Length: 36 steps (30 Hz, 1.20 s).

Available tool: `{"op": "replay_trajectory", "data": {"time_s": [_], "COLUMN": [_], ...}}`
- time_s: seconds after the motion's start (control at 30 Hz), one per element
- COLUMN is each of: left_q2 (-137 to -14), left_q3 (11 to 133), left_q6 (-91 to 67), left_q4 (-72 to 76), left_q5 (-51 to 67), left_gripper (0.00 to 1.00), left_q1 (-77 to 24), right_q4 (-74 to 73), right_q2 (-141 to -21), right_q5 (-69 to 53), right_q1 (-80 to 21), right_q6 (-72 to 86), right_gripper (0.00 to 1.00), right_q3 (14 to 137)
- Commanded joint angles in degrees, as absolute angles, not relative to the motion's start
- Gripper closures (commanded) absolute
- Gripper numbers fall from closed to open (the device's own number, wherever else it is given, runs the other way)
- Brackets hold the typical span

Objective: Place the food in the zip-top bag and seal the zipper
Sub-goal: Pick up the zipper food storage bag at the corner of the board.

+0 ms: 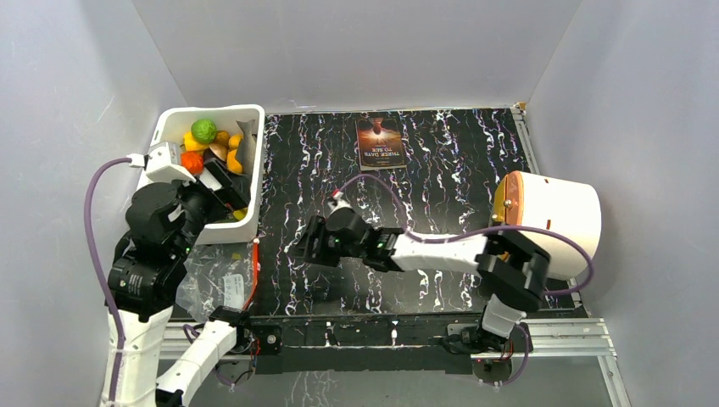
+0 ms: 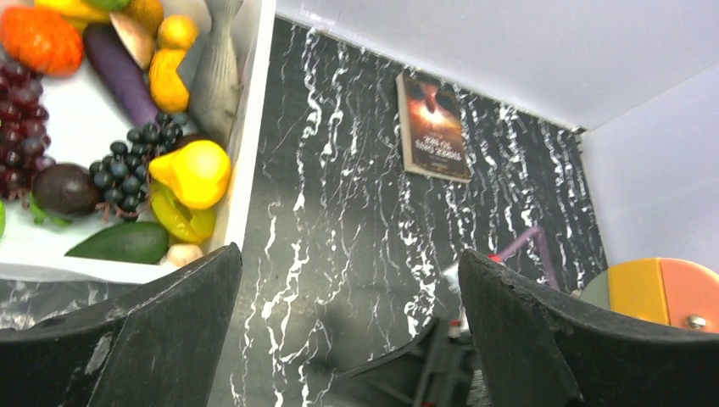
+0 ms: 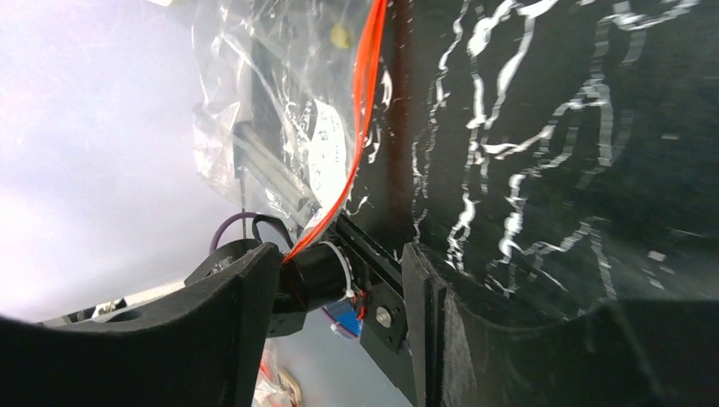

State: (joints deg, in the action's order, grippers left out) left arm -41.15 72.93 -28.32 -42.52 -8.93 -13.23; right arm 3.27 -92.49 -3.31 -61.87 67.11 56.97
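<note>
Nearest, at the left front corner beside the left arm's base, the zip-top bag (image 1: pixel 212 275) lies slack and crumpled. Its zipper (image 1: pixel 253 275) runs along the left border of the black marbled worktop (image 1: pixel 441 178). In the right wrist view the bag (image 3: pixel 280 102) shows its white label patch (image 3: pixel 326 140) just beside the red-orange zipper (image 3: pixel 366 102).

A little farther in, the right tool (image 1: pixel 298 246) sits low over the worktop, pointing left toward the bag but apart from it. Its fingers (image 3: pixel 212 339) stand spread with nothing between them. The zipper's line lies clear of both fingers.

Beyond that, the left tool (image 1: pixel 222 180) hangs high above the white tub (image 1: pixel 254 114). Its jaws are wide apart and empty in its own camera (image 2: pixel 352 331).

The food (image 1: pixel 203 131) lies heaped in the tub, including a yellow pear (image 2: pixel 193 172), black grapes (image 2: pixel 127 165) and a purple aubergine (image 2: pixel 119 72).

At the right a white drum with an orange face (image 1: pixel 551 216) rests by the right arm. Farthest back, a dark book (image 1: pixel 380 142) lies flat near the rear wall.
</note>
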Motion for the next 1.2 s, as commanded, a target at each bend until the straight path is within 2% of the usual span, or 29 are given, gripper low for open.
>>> {"op": "replay_trajectory", "data": {"time_s": [0.0, 0.3, 0.47, 1.0, 1.17], "left_q2": [-39.5, -39.0, -38.4, -37.7, -37.5], "left_q3": [78.2, 81.9, 81.8, 80.5, 79.8], "left_q6": [-25.6, -25.5, -25.5, -26.3, -26.3], "left_q4": [-39.3, -40.4, -40.7, -40.3, -40.4], "left_q5": [-7.4, -10.0, -9.5, -7.7, -7.7], "left_gripper": [0.02, 0.02, 0.02, 0.01, 0.02], "left_q1": [-12.8, -12.9, -12.9, -12.9, -13.0], "right_q4": [13.8, 20.8, 24.2, 19.9, 19.2], "right_q2": [-100.4, -115.9, -120.8, -131.7, -131.8], "right_q5": [-3.6, -6.4, -8.4, -10.1, -10.0], "right_q1": [-65.5, -69.4, -69.9, -71.1, -71.1], "right_q6": [70.4, 74.0, 74.8, 77.6, 76.2], "right_gripper": [0.49, 0.60, 0.60, 0.58, 0.69], "right_q3": [63.4, 70.4, 73.2, 85.2, 86.1]}}
